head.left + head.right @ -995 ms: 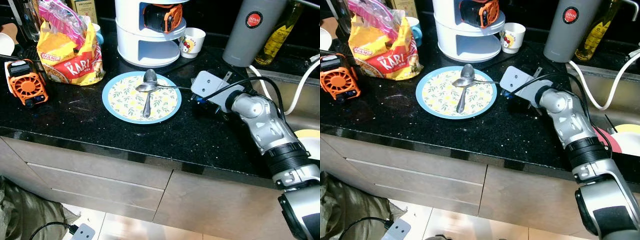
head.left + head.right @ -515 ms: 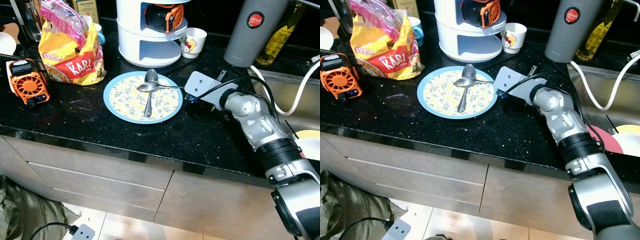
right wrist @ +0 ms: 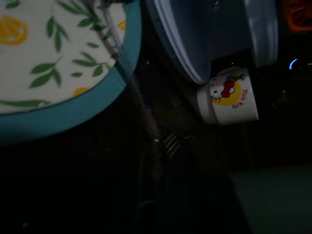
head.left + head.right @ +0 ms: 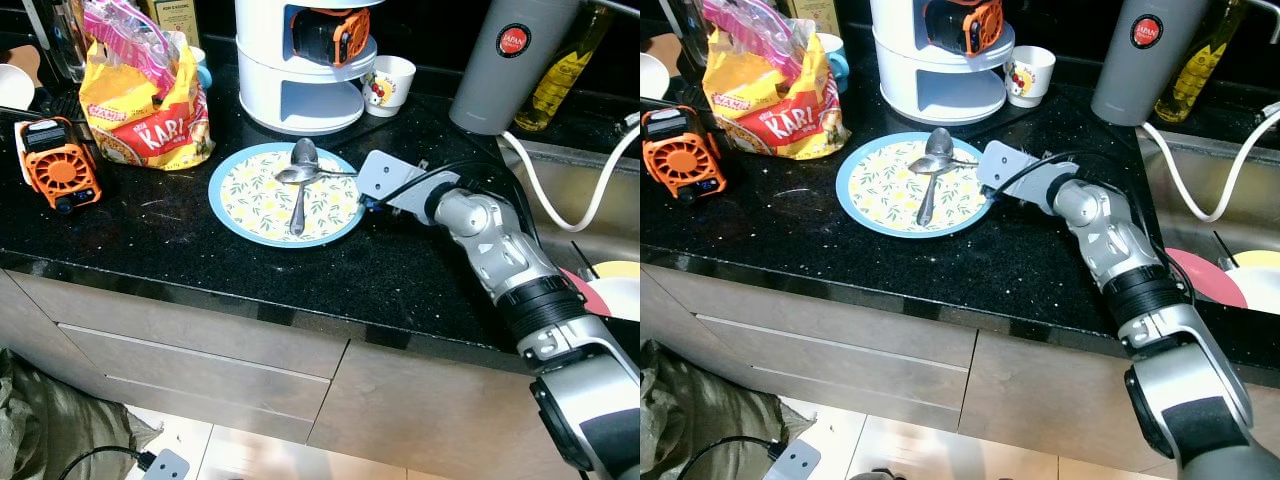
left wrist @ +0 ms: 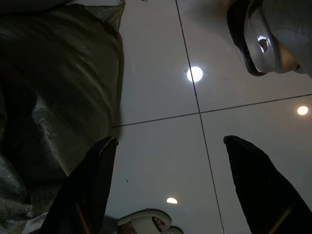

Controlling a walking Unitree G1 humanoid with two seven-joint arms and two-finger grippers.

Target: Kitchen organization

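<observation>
Spoons [image 4: 298, 178] crossed on round leaf-patterned plate [image 4: 240, 205], black speckled counter [image 4: 150, 235].
Right pincer [image 4: 992, 172] at plate's rim, silver arm extended low; grip state cannot be determined. Left pincer [image 5: 168, 187] released, above the floor.

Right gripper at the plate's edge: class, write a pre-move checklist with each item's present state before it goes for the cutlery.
1. Right gripper sits at the right rim of the plate: ok.
2. Two spoons lie crossed on the plate, within reach: ok.
3. Fork lies beside the plate near the gripper; grasped or not: cannot tell.
4. Fingers open or shut, dark in the right wrist view: cannot tell.
5. Small cup and white tiered stand stand apart from the arm's path: ok.
6. Left gripper hangs open over the floor, idle: ok.
</observation>
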